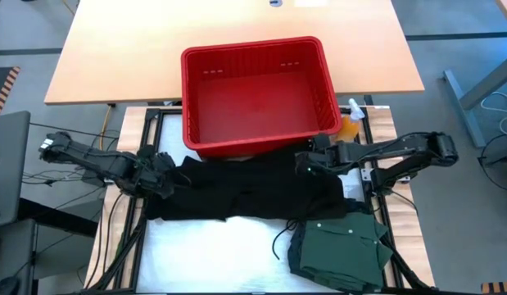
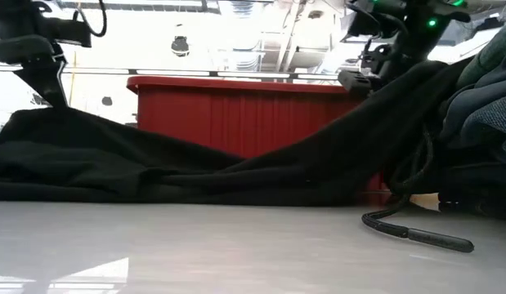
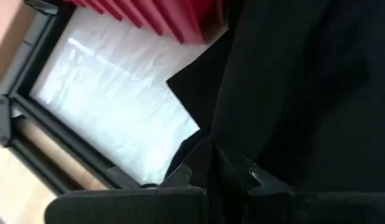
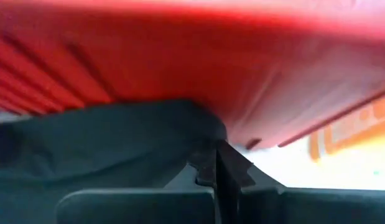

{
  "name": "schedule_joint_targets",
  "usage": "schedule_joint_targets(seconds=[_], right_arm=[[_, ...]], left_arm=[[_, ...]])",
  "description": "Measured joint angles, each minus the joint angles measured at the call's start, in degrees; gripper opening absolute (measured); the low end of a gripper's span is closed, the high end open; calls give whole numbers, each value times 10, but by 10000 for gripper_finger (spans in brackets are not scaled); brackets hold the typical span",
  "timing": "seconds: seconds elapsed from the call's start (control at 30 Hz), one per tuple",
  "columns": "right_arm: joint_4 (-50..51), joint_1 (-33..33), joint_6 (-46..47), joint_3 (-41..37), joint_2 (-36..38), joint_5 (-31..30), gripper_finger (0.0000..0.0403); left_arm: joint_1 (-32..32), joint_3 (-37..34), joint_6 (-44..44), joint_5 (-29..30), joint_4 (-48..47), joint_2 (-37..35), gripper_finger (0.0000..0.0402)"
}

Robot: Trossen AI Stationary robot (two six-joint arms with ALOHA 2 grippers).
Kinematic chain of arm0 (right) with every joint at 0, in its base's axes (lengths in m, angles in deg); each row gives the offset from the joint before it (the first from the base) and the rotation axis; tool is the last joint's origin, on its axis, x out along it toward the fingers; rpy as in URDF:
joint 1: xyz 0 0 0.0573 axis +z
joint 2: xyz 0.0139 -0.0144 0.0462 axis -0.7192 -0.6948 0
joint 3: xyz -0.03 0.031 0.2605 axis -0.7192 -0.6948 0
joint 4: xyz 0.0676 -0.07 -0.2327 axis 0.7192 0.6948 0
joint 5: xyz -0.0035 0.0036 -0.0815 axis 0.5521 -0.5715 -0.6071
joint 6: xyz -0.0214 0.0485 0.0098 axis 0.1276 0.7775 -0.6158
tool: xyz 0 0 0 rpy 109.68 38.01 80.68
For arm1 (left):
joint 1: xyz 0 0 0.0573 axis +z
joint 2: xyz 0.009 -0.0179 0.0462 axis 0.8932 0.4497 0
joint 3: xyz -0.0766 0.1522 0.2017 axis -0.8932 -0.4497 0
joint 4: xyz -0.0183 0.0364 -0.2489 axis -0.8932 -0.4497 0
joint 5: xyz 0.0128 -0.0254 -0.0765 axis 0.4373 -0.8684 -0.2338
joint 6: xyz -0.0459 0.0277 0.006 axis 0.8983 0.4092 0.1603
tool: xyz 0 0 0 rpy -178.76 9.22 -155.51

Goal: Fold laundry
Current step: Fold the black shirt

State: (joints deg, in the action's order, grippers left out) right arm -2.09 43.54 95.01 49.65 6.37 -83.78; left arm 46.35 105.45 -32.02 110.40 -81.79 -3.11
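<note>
Holding the black garment (image 1: 245,190) at both ends: left gripper (image 1: 165,184) clamped on its left edge, right gripper (image 1: 306,162) clamped on its upper right edge, fingers together on cloth. Garment spans mid-frame in the high view, just below the red basket (image 1: 257,94). Green buttoned shirt (image 1: 339,246) folded at lower right. Orange spray bottle (image 1: 351,119) right of basket.
</note>
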Motion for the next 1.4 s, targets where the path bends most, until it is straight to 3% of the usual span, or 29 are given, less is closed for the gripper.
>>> schedule_joint_targets(seconds=[0.17,0.37,0.47,0.6,0.9,1.2,1.4], right_arm=[[-5,-42,-33,10,5,12,18],[-40,-74,-93,11,5,59,18],[-42,-77,-93,11,4,61,18],[-42,-76,-95,11,4,66,18],[-45,-45,-94,11,4,71,18],[-31,-64,-93,11,4,70,18],[-29,-116,-93,11,4,79,18]], left_arm=[[50,1,-6,1,33,2,0],[111,6,-101,-49,262,15,0],[143,6,-137,-74,317,45,0],[184,6,-160,-94,333,83,0],[289,6,-192,-20,376,90,0],[420,5,-250,-108,396,96,0],[453,5,-233,-108,324,95,0]])
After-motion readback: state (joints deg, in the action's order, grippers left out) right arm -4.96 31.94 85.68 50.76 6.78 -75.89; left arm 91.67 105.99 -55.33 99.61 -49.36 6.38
